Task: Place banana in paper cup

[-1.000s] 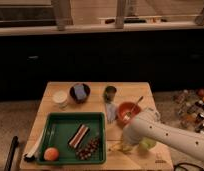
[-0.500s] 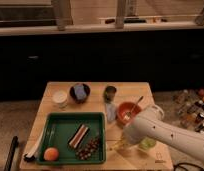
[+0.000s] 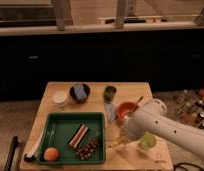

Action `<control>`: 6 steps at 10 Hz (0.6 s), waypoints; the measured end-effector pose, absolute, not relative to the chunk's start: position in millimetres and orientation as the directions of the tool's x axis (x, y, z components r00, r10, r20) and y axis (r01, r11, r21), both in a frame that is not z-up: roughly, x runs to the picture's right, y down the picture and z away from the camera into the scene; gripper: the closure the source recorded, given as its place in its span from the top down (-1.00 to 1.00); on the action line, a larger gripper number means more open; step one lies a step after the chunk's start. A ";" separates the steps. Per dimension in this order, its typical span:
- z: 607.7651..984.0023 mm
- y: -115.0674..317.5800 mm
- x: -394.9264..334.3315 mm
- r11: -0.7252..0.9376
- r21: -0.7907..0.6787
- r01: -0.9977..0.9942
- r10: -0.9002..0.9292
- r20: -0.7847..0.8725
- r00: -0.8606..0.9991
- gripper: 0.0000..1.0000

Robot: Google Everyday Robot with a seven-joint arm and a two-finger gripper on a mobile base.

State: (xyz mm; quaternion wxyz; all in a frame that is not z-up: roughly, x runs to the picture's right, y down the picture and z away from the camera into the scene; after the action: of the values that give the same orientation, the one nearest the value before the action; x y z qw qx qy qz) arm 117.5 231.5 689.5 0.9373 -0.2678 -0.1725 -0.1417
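We have the gripper [image 3: 124, 135] right at the banana, which is roughly left-right; we cannot tell the gripper's state, or whether it holds the banana.

Only one cam: high up behind the gripper [image 3: 124, 137], which sits at the table's [image 3: 132, 92] near right, looking down and forward past it.

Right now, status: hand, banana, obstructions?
Hand low at front right, by banana. Can't tell if banana is held or resting on table; it's beside green tray, not yet in paper cup. Gripper's state can't be told. Tray lies between banana and cup.
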 end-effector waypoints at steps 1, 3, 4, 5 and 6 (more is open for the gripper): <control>685.2 224.7 113.5 0.818 -0.442 0.368 -0.182 0.409 0.894 -1.00; 678.4 211.5 104.4 0.820 -0.421 0.388 -0.199 0.426 0.883 -1.00; 675.4 205.3 100.5 0.821 -0.413 0.395 -0.205 0.432 0.878 -1.00; 673.1 199.4 97.0 0.822 -0.406 0.400 -0.209 0.439 0.874 -1.00; 670.9 193.0 91.9 0.822 -0.398 0.407 -0.215 0.445 0.869 -1.00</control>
State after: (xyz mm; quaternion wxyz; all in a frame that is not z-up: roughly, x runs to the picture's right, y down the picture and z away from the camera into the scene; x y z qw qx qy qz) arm 91.9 193.0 670.9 0.9345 -0.2475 -0.1942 -0.1664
